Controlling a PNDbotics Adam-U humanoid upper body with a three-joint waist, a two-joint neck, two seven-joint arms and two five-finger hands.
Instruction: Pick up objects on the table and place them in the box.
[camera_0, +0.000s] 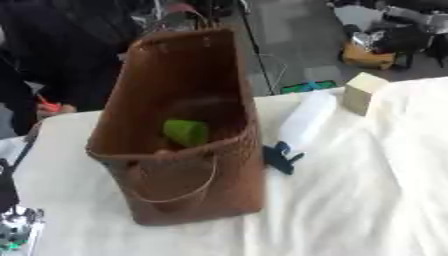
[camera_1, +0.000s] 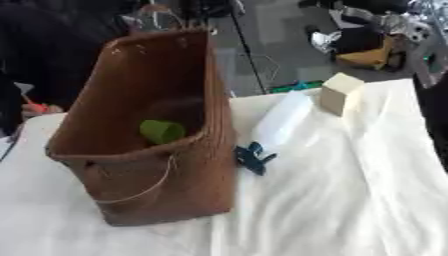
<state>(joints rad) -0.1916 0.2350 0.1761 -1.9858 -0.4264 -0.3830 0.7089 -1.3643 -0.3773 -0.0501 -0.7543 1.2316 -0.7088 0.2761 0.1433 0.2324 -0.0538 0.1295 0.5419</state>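
On the white worktop (camera_0: 367, 200) stands a tall brown basket (camera_0: 184, 150) with a green thing (camera_0: 185, 132) inside. At its 3 o'clock lie a small dark blue thing (camera_0: 280, 158), a white bottle (camera_0: 306, 120) and a cream block (camera_0: 362, 93). My hands show only in part, so I cannot tell about fingers.

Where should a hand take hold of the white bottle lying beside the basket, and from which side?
Probably around the middle of the white bottle, from above. It lies flat on the cloth, its long sides exposed, with the basket close on its left.

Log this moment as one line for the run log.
basket: upright, holds green object | white bottle, dark blue object, beige block: on table, outside | hands: partly seen
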